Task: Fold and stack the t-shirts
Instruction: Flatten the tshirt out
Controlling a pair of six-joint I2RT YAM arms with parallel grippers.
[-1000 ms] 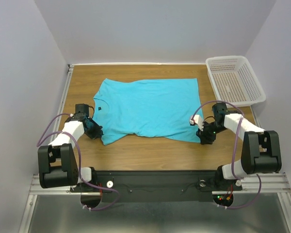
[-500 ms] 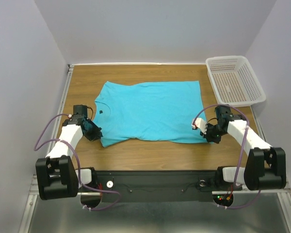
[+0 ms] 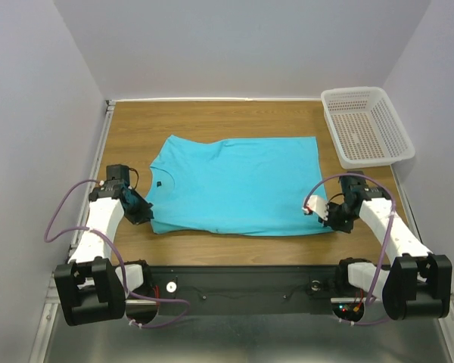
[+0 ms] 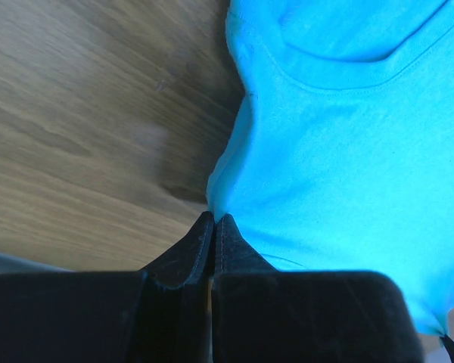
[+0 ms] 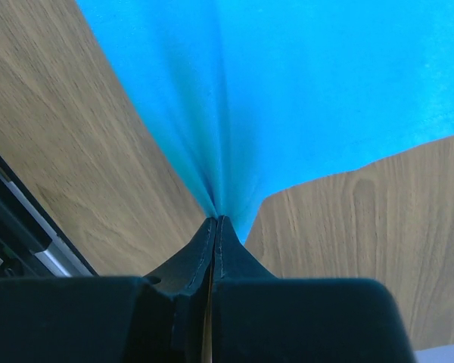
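One turquoise t-shirt lies spread on the wooden table, collar toward the left. My left gripper is shut on the shirt's near-left corner; in the left wrist view its jaws pinch the fabric edge below the collar. My right gripper is shut on the near-right corner. From that pinch, the cloth fans out in taut folds in the right wrist view. Both corners sit close to the table's near edge.
A white perforated basket stands at the back right, holding nothing I can see. The black mounting rail with the arm bases runs along the near edge. Bare wood lies behind the shirt.
Both grippers have pulled the shirt's near edge toward the arm bases and outward, flattening it. The right gripper closed on its corner during this second.
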